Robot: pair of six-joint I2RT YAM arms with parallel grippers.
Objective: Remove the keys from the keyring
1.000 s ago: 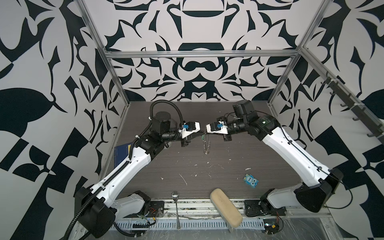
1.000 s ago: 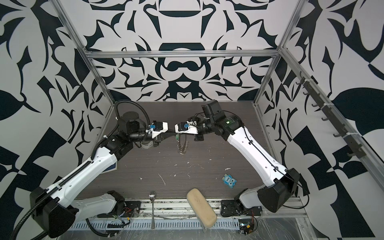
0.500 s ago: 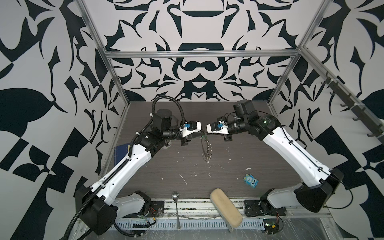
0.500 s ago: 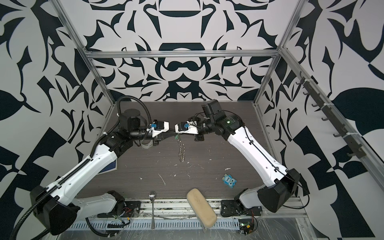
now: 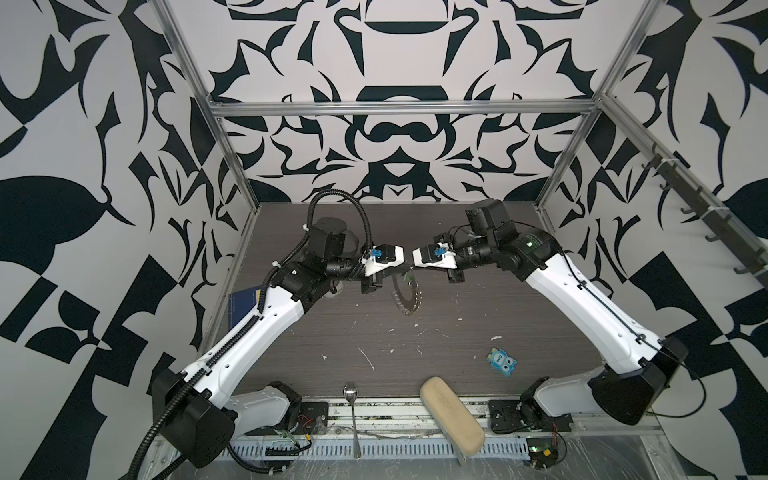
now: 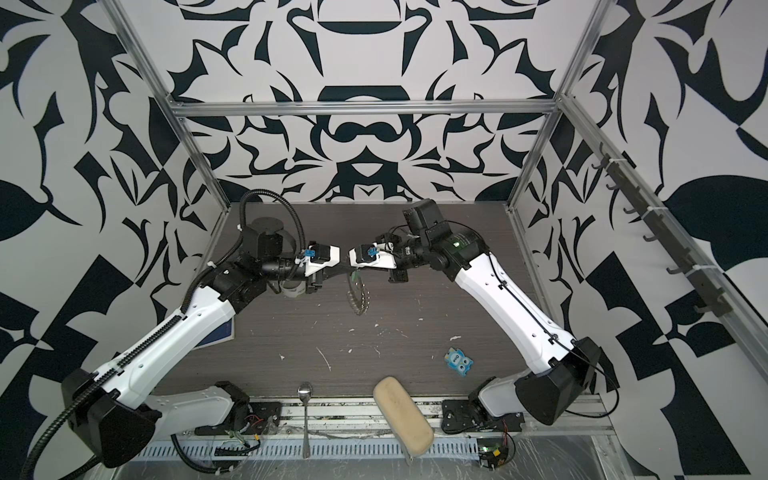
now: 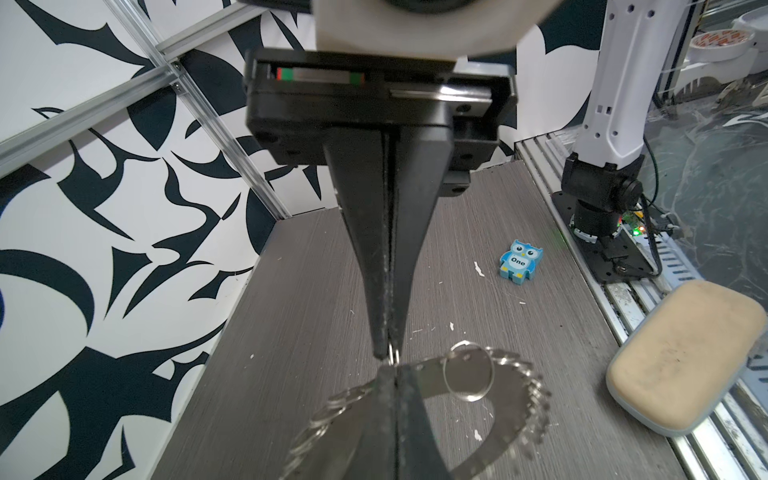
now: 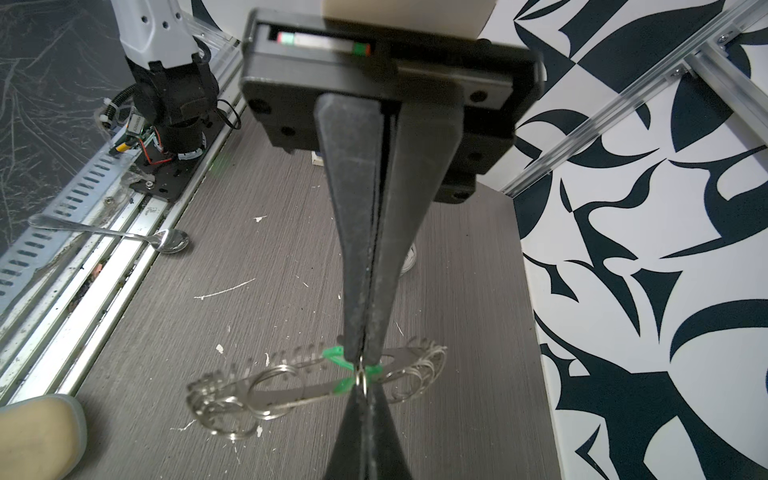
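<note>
Now left gripper (image 7: 388, 351) closed onto keyring (image 7: 528, 386), right gripper (image 8: 360, 359) still pinching green key (image 8: 332, 354), keyring turned

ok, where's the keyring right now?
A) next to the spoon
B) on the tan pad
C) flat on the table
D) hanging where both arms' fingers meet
D: the keyring hangs in the air under the shut left gripper and right gripper, which meet tip to tip, with the green key pinched at the right one.

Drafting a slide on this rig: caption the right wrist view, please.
Right tool clamps the green key, left tool pinches a small ring, keyring dangling over the table.
</note>
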